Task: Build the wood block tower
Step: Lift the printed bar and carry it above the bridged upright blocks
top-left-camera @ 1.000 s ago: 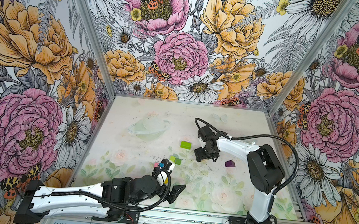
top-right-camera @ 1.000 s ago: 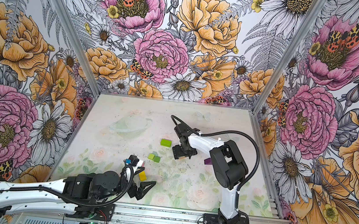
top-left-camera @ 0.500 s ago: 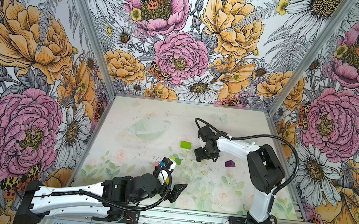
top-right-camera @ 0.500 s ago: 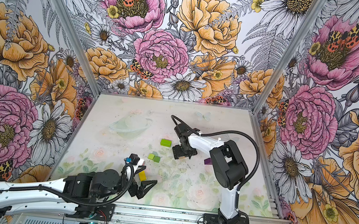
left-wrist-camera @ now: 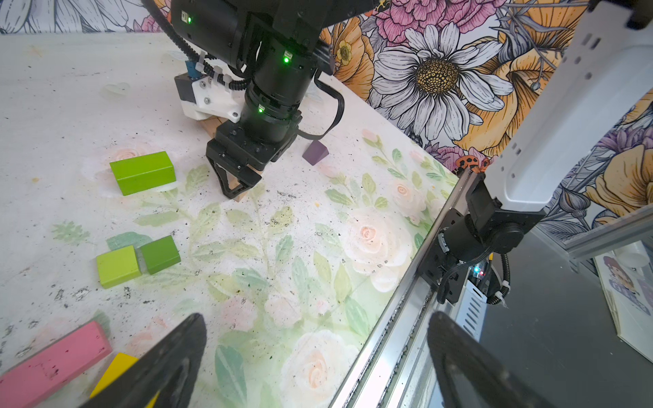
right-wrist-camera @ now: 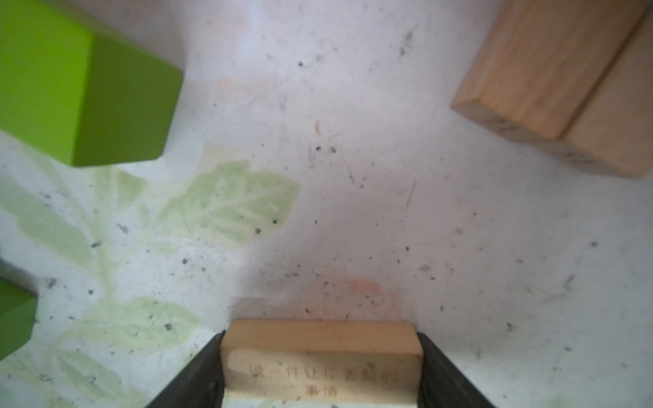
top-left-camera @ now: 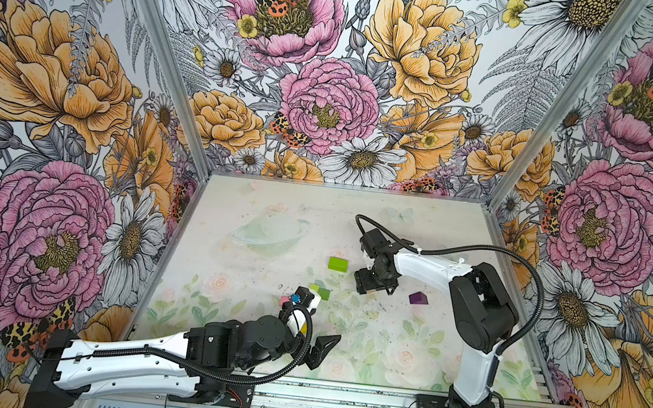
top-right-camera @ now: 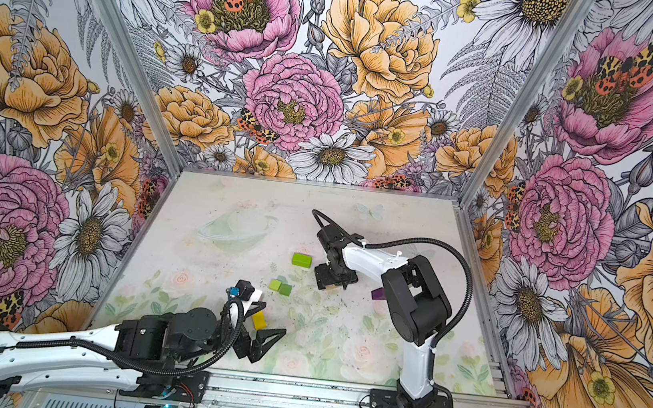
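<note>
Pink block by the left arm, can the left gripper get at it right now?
Probably yes. The left gripper is open and empty, and the pink block lies flat close beside it with nothing on top. The yellow block right next to it may crowd the grasp.

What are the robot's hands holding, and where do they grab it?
The right gripper pinches a tan block by two opposite sides. The left gripper is open and holds nothing.

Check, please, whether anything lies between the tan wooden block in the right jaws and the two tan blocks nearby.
Nothing visible: only bare table separates the printed tan wooden block from the two tan wooden blocks.
</note>
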{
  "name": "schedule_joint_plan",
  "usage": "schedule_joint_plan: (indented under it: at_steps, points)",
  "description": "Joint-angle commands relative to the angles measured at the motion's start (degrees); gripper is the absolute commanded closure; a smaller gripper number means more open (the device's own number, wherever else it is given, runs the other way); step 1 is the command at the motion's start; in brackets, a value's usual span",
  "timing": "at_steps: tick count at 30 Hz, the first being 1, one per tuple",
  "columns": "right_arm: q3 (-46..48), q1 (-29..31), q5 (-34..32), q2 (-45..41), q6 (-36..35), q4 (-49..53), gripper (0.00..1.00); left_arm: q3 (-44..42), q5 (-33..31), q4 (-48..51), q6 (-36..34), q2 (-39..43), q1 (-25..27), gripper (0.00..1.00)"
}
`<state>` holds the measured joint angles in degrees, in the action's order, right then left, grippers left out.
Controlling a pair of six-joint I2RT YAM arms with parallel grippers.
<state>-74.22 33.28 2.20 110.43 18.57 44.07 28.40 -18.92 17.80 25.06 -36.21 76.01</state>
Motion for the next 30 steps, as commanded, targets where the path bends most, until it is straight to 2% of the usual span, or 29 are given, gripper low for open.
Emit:
schedule_joint_plan:
  at_steps: [1, 12, 19, 30]
  points:
    - [-1.1, -0.3, -0.8, -0.1, 1.8, 1.1, 0.29, 1.0, 1.2, 0.1, -1.3, 0.7, -1.8, 0.01]
    - [-8.3, -3.8, -2.9, -1.0, 6.4, 4.2, 0.3, 2.3, -0.8, 0.7, -2.1, 0.6, -5.4, 0.01]
    - [-15.0, -7.8, -3.2, 2.8, 10.7, 5.1, 0.3, 3.1, 2.6, 0.9, -3.6, 0.6, -9.7, 0.01]
    - [-23.6, -9.6, -2.4, 9.7, 11.7, 7.7, 0.3, 3.2, 10.3, 0.9, -5.1, 1.4, -17.5, 0.01]
